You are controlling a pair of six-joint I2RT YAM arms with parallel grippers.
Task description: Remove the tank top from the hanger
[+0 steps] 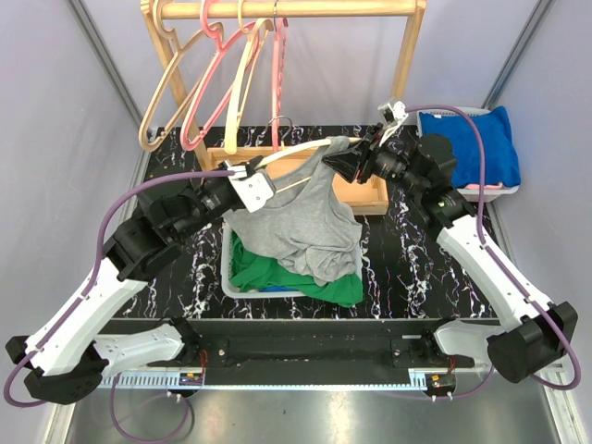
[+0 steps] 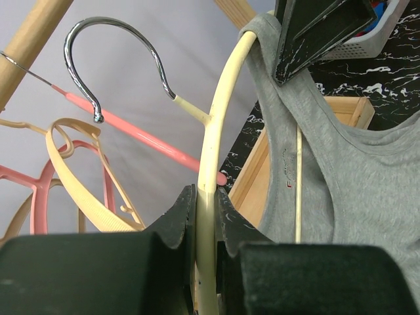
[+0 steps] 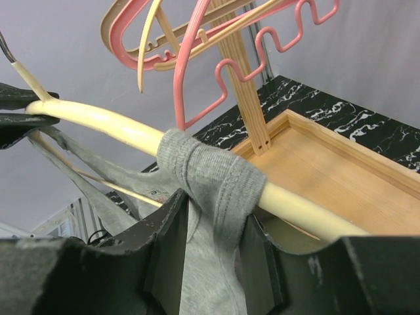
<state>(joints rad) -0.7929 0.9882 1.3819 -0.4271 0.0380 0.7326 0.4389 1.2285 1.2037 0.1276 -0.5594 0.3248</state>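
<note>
Left pincer (image 2: 207,197) is clamped tight on the cream hanger (image 2: 220,111), just below its metal hook (image 2: 111,39). Right pincer (image 3: 215,220) stands partly open astride the hanger's other arm, one finger on each side of the tank top (image 3: 210,174) strap bunched there; whether it pinches the fabric cannot be told. The grey tank top hangs between the two pincers, draping below them into a basket (image 1: 225,268) of green cloth (image 1: 277,276) on the bench (image 1: 398,268).
</note>
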